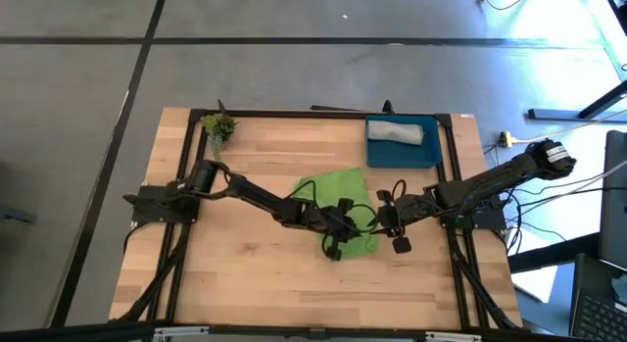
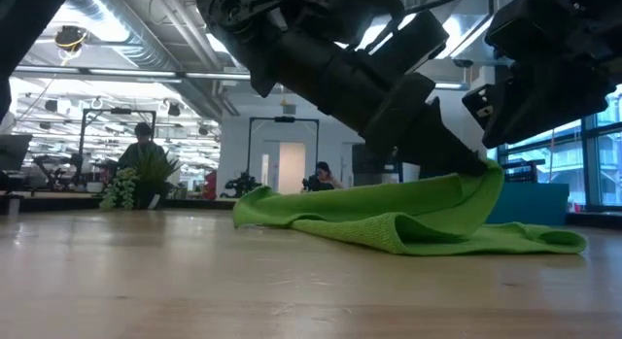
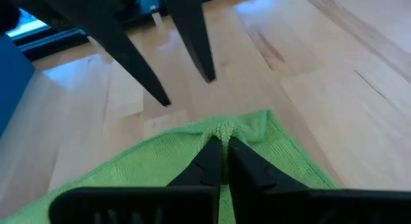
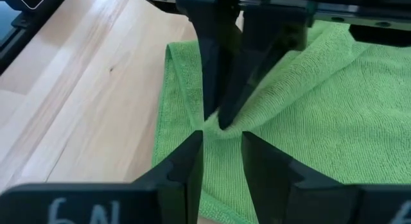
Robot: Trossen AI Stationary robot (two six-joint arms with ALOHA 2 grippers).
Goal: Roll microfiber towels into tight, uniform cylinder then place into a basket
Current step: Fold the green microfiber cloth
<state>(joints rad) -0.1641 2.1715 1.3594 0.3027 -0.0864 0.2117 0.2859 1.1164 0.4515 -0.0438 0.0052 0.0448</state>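
Green towel (image 1: 333,200) lies spread at the table's centre, its near edge lifted into a fold. I have my left gripper (image 3: 221,147) clamped on a pinch of that edge, fingers (image 3: 204,161) together with cloth bunched between them. My right gripper (image 4: 221,135) sits just beside it at 3 o'clock, fingers slightly apart over the same fold; I cannot tell whether they hold any cloth. At 1 o'clock the basket (image 1: 377,154) holds the grey towel (image 1: 397,132). A plant (image 1: 219,125) stands at 11 o'clock on the table (image 1: 245,273).
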